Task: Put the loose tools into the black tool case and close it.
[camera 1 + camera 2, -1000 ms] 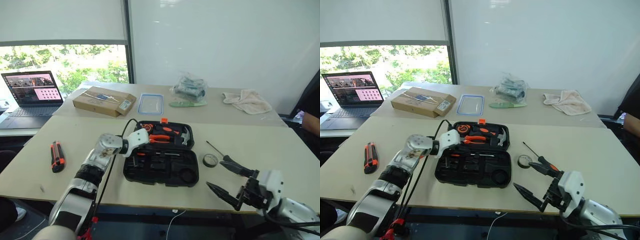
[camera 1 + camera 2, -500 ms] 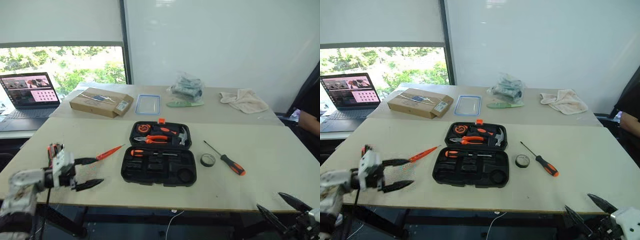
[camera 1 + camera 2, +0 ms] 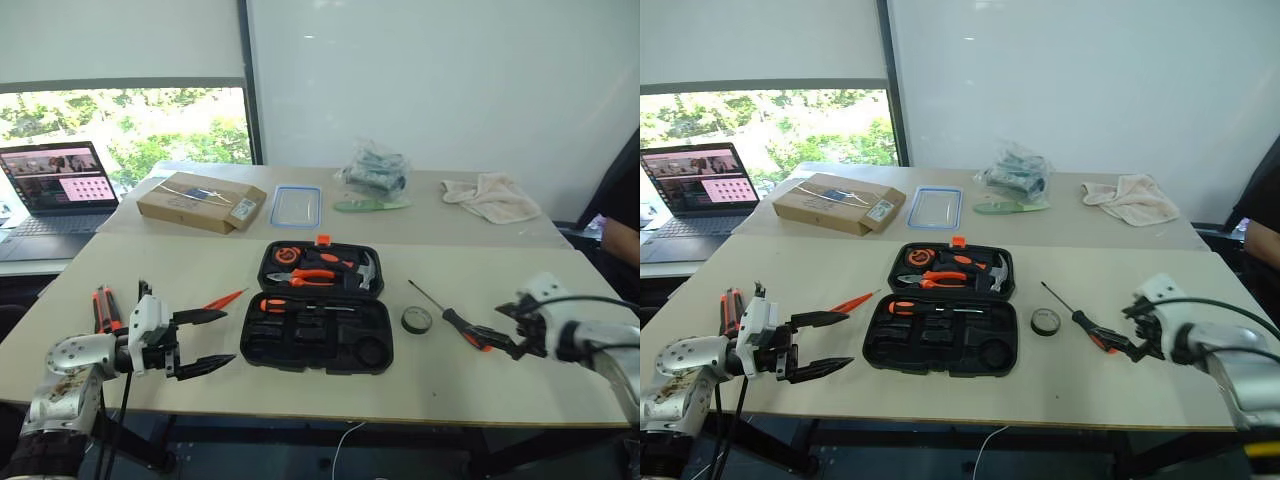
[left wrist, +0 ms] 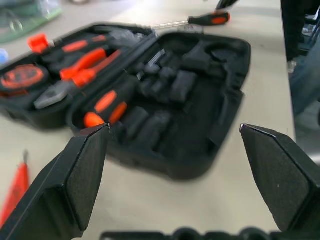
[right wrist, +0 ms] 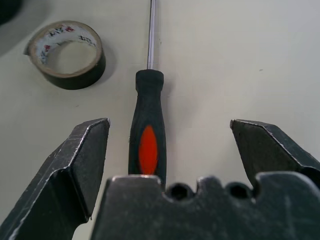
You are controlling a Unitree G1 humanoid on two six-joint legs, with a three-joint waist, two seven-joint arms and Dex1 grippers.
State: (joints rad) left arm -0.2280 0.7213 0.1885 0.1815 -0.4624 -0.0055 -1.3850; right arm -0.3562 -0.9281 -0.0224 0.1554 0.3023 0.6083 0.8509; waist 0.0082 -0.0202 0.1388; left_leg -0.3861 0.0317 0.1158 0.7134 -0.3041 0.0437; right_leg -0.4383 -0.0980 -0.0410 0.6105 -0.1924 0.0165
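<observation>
1. Screwdriver (image 5: 146,145) lies straight ahead of right gripper (image 3: 497,340), handle nearest, shaft running away along claw's line; jaws spread wide, empty, handle between them.
2. Left gripper (image 3: 205,340) also released, empty, left of open tool case (image 3: 318,330); right arm on its right.
3. Tape roll (image 5: 66,53) just beside shaft.
4. Beige table (image 3: 300,390); window behind.
</observation>
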